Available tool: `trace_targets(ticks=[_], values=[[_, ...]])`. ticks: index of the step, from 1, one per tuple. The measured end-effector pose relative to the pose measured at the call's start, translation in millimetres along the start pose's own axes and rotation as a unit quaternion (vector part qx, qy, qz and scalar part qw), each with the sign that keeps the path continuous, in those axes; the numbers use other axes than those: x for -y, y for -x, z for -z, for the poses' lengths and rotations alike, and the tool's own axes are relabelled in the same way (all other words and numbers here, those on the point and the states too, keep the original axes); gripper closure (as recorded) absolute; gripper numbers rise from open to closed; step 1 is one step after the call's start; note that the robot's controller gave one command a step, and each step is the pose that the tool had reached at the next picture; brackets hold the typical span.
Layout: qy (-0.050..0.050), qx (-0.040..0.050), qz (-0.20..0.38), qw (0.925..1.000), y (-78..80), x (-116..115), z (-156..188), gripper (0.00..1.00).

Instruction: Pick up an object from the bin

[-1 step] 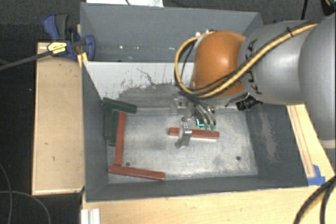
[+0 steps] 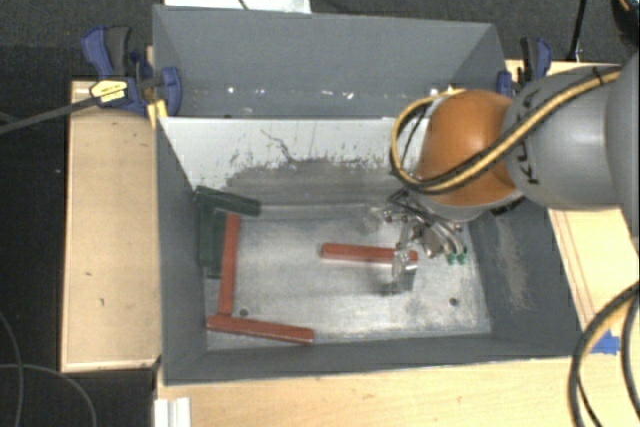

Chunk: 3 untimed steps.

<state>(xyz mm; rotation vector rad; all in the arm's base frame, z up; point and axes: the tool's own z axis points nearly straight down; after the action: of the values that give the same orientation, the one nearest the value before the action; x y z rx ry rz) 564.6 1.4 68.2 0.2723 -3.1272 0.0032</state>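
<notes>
Red and flat, a short stick (image 2: 355,254) lies on the floor mid-way across the grey bin (image 2: 330,65), its right end reaching under the gripper (image 2: 404,265), and I cannot tell whether that is released or clenched.

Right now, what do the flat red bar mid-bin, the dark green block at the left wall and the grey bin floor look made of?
Flat red bar mid-bin: matte, even colour, straight edges; plastic or painted wood, can't tell which.
Dark green block by the left wall: dull, no shine; probably plastic.
Grey bin floor: bare metal, scuffed and scratched pale.
</notes>
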Motion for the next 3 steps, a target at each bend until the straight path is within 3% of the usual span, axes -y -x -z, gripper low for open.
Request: trace_targets(ticks=[1, 2, 3], values=[[0.002, 0.0016, -0.01, 0.9999, -17.7, -44.9, 34.1, 0.0], [0.0, 0.0045, -0.027, 0.9996, 3.8, -15.0, 42.6, 0.0], [0.002, 0.0, -0.065, 0.9979, -11.1, -29.0, 0.4, 0.0]])
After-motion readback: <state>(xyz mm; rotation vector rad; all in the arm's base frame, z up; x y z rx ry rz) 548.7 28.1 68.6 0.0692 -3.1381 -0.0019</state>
